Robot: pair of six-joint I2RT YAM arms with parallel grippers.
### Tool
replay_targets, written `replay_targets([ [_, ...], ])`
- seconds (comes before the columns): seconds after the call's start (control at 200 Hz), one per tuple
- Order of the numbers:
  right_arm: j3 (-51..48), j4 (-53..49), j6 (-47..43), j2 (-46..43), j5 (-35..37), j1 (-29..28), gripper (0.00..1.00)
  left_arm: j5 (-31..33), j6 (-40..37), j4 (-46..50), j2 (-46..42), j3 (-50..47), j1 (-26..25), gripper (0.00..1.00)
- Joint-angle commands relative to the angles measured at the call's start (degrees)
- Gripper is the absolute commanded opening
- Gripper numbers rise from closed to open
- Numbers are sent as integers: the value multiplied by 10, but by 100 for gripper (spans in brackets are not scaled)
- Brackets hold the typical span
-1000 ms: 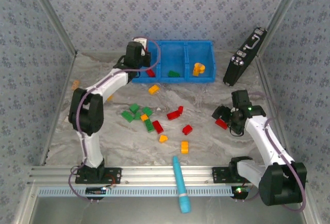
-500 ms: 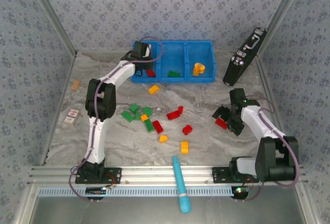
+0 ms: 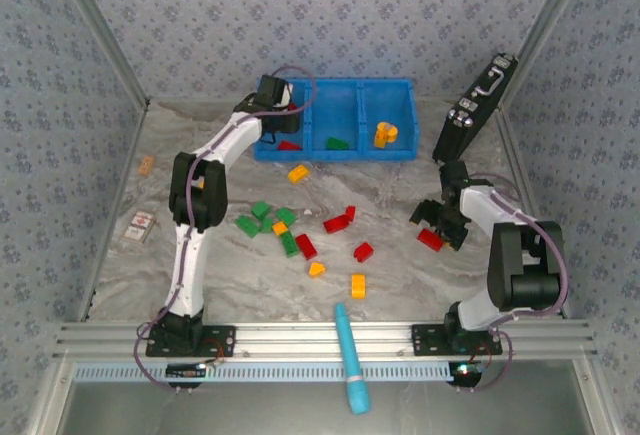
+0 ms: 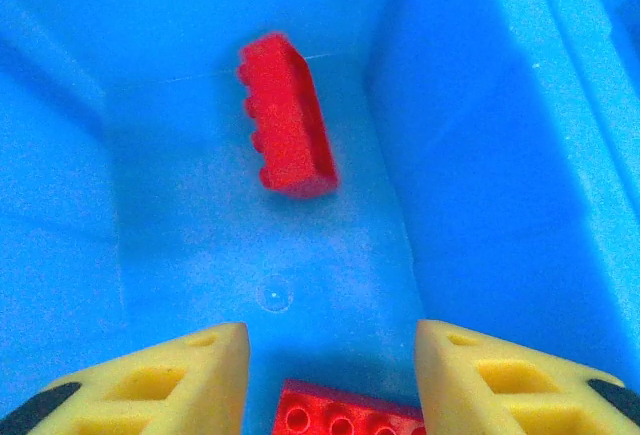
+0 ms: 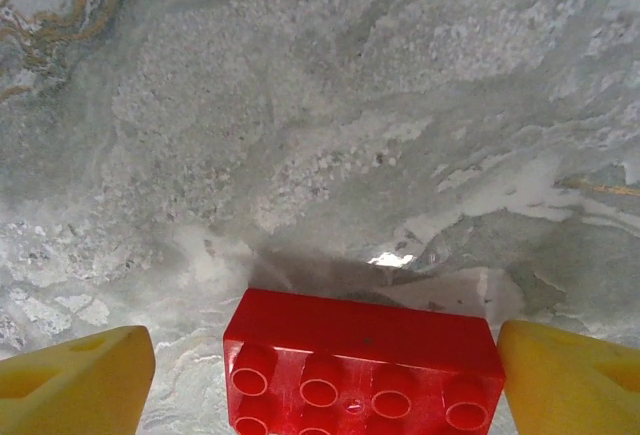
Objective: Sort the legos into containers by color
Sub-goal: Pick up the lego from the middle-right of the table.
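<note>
At the near edge, a teal cylinder point(image 3: 350, 360) is seen lying across the rail. Beyond it, loose legos point(image 3: 306, 246) are scattered over the marbled surface point(image 3: 400, 285). Two yellow-orange ones are nearest, red and green ones are clustered left of centre, and a single yellow-orange brick point(image 3: 297, 172) is placed just in front of the bin.

To the right, the right hand point(image 5: 322, 335) is lowered to the surface with its fingers point(image 5: 80, 385) spread wide. A red brick point(image 5: 360, 365) is framed between them with its studded face showing. A clear gap is left on one side, so nothing is gripped. A small card point(image 3: 140, 225) and a tan scrap point(image 3: 146, 165) are found near the left wall, well apart from the legos.

Farther back, the blue bin point(image 3: 350, 155) is set near the back wall and is divided into three containers. Yellow-orange pieces point(image 3: 385, 135) are held in the right one and a green brick point(image 3: 337, 142) in the middle one. The left hand point(image 4: 330, 330) is lowered into the left one, its fingers only narrowly parted. A flat red brick point(image 4: 345, 415) is seen between them. A gap is left at one finger, and contact with the other cannot be told. Deeper in the same compartment, a tilted red brick point(image 4: 287, 115) is lying on the blue floor.

A black device point(image 3: 475, 110) is leaned against the right wall, beside the bin's right end.
</note>
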State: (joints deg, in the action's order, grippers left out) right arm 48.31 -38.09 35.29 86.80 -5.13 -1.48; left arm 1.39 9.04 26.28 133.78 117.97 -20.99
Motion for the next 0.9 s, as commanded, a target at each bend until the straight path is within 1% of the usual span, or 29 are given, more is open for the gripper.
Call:
replay_targets([
  [0.0, 9, -9, -3, 13, 16, -3, 88, -9, -10, 23, 11, 31, 2, 49],
  [0.26, -1, -17, 3, 15, 33, -17, 80, -14, -19, 27, -18, 31, 2, 50],
  [0.4, -10, -5, 3, 18, 35, -18, 68, -20, -19, 24, -38, 16, 2, 50],
  [0.5, -9, 0, 3, 18, 34, -19, 61, -51, -27, 34, -65, -8, 1, 51],
  [0.58, -8, 8, 3, 16, 29, -21, 55, -95, -37, 32, -110, -58, 1, 54],
  [0.64, -13, 23, 2, 15, 11, -19, 52, -129, -44, 16, -157, -129, 1, 56],
  [0.7, -21, 34, 2, 9, -9, -15, 50, -159, -48, 3, -206, -186, 5, 57],
  [0.755, -29, 65, 21, -6, -23, -16, 50, -188, -51, -4, -250, -231, 11, 57],
  [0.9, -22, 70, 26, -48, -39, -17, 49, -204, -83, -9, -350, -322, 21, 59],
])
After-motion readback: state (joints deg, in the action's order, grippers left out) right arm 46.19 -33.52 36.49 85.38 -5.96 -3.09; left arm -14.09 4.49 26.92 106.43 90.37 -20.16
